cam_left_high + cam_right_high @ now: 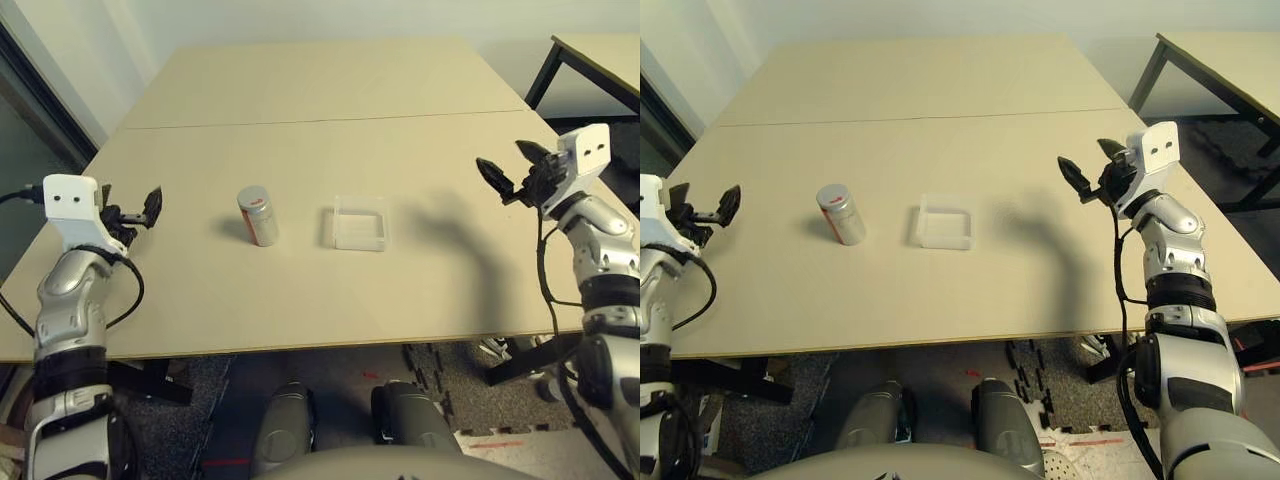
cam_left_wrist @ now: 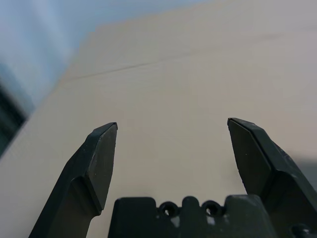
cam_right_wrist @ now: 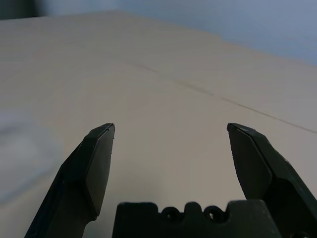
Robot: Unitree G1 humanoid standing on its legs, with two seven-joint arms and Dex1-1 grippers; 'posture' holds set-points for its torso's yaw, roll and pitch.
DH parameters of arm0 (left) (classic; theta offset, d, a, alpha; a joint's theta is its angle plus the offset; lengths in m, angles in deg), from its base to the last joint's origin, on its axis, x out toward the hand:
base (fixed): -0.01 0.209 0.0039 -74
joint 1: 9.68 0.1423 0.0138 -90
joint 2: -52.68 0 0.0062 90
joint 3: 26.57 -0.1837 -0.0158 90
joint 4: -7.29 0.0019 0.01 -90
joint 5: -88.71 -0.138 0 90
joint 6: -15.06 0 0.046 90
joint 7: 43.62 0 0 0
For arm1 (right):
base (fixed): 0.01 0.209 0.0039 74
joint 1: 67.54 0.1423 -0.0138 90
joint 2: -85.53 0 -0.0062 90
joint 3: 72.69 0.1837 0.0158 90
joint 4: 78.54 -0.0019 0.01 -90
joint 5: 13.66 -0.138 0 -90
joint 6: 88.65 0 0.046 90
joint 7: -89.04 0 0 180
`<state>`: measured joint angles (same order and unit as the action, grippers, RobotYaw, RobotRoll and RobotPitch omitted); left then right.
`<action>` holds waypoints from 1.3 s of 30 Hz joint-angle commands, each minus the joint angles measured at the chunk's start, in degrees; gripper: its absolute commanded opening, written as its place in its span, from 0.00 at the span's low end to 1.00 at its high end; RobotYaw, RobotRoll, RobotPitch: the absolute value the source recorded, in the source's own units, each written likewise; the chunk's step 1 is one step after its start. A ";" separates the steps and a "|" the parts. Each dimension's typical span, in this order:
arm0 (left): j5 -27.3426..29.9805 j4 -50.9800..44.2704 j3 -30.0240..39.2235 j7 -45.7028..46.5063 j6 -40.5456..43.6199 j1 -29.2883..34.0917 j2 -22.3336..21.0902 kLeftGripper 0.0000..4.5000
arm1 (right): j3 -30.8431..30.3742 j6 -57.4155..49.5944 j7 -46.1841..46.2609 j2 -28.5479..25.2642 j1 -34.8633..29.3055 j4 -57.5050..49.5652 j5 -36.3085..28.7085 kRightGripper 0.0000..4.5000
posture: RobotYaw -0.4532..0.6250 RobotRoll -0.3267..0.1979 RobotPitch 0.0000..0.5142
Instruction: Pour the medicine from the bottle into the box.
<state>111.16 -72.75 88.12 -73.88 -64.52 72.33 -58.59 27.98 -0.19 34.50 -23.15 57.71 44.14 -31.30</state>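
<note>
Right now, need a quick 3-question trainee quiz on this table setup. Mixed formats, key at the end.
1. True or false: the bottle stands upright with its cap on.
2. Which stands nearer the right gripper: (a) the bottle, (b) the box?
3. Fill in: the left gripper is ____ and holds nothing.

Key: 1 true. 2 b; the clear box sits beside the bottle on the table, on the robot's right. 3 open; both grippers hang wide open, apart from the bottle and the box.
</note>
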 commanded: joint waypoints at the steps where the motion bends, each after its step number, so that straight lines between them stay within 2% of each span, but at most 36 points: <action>1: 3.05 -5.91 1.21 -2.59 4.08 4.02 -0.60 0.99 | -3.33 -6.22 -7.86 -2.17 -0.43 -5.00 -1.80 1.00 | 0.46 0.62 0.13; 8: 4.40 -13.19 -1.35 -5.63 6.97 11.38 1.15 0.99 | -7.08 -9.54 -14.20 -2.10 3.17 -5.14 -1.36 1.00 | 0.47 0.62 0.13; 15: 3.22 -13.68 -5.75 -7.77 6.27 12.62 3.21 0.99 | -10.13 -14.65 -19.98 -1.77 3.24 -10.62 -2.96 1.00 | 0.46 0.62 0.13; 27: -1.33 -6.94 -15.38 -11.85 2.56 5.43 4.97 0.99 | -11.67 -21.98 -24.34 -4.27 1.06 -21.12 -4.94 1.00 | 0.39 0.62 0.12; 39: -4.80 3.07 -18.65 -12.43 -2.84 -2.86 8.82 0.99 | -11.12 -24.96 -22.96 -5.91 -1.98 -26.01 -6.51 1.00 | 0.34 0.62 0.13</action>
<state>107.39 -70.62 70.05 -86.14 -66.31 70.20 -50.14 16.60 -24.48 11.22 -28.39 56.44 19.48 -37.05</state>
